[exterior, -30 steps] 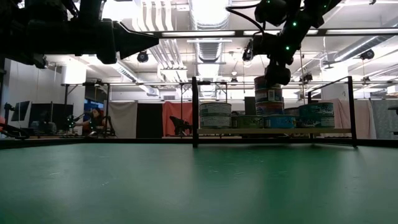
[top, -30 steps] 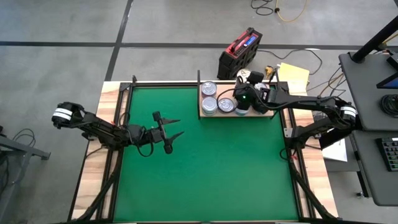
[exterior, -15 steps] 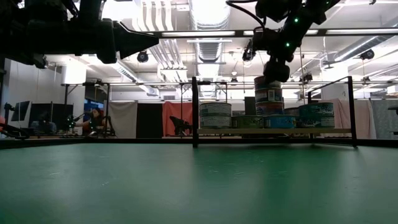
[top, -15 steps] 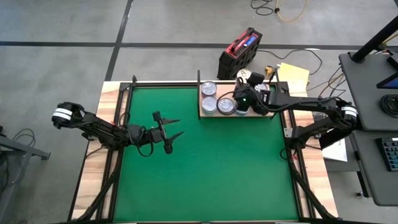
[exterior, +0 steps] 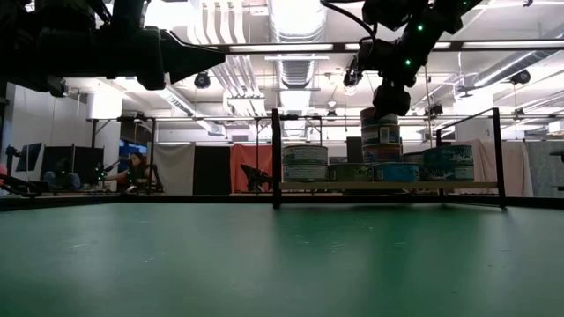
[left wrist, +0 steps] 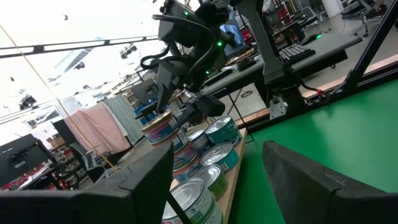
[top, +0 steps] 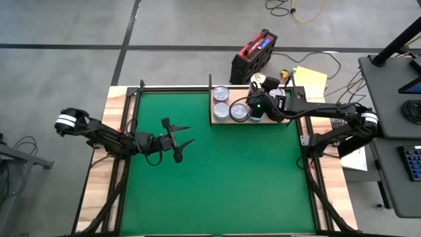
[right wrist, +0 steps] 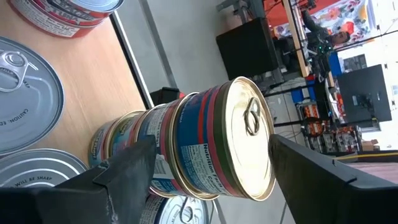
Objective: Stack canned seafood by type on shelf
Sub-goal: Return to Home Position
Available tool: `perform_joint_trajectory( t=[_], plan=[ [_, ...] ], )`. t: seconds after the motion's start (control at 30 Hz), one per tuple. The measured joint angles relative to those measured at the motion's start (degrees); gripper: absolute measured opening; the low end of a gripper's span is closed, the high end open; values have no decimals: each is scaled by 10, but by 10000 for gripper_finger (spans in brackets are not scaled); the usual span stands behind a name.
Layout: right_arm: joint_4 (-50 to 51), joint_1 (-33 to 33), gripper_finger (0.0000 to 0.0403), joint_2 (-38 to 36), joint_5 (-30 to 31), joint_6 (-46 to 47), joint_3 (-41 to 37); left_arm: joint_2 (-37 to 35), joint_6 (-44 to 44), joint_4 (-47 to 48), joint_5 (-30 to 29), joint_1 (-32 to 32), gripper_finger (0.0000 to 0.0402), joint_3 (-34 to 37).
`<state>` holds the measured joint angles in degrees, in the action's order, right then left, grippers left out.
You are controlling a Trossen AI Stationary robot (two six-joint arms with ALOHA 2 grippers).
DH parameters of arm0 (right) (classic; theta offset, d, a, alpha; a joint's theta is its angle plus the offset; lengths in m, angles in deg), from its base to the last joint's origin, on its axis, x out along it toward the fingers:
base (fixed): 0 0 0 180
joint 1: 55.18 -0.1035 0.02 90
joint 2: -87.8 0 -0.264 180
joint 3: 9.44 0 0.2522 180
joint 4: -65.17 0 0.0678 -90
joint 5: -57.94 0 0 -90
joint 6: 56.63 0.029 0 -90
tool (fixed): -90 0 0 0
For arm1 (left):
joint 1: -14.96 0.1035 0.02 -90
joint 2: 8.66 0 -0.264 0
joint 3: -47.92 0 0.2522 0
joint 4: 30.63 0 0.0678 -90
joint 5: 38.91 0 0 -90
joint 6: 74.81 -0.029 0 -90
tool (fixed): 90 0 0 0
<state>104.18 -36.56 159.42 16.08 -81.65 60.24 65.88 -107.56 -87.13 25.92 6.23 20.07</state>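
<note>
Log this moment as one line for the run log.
right hand: open, over tall can stack | left hand: open, above green mat | shelf: cans stacked, none held

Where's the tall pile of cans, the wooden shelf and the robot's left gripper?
tall pile of cans (exterior: 381, 134): low view, on the side of the pile.
wooden shelf (right wrist: 93, 68): right wrist view, on bare wood beside the cans.
left gripper (top: 189, 134): high view, midway between its open fingers.
</note>
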Motion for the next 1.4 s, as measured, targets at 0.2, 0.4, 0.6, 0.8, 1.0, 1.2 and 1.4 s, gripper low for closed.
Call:
perform_joint_trajectory(
  t=[0.2,0.4,0.6,0.8,1.0,1.2,1.4],
  plan=[
    [0,-9,289,-8,0,11,0,0,0,0,0,0,230,0],
    [-2,-31,287,-32,14,21,0,0,-1,0,0,0,230,0],
    [-2,-60,297,-59,13,69,0,0,-2,0,0,0,230,0],
    [-4,-113,301,-66,-37,149,0,0,-2,0,0,0,230,0],
    [-32,-189,284,-50,-47,214,-7,0,-2,-3,0,0,230,0],
    [-232,-274,263,-15,-50,179,-72,0,-2,-3,0,1,230,0],
    [-455,-296,245,37,-108,104,-114,0,21,-5,0,1,230,0]
  ],
)
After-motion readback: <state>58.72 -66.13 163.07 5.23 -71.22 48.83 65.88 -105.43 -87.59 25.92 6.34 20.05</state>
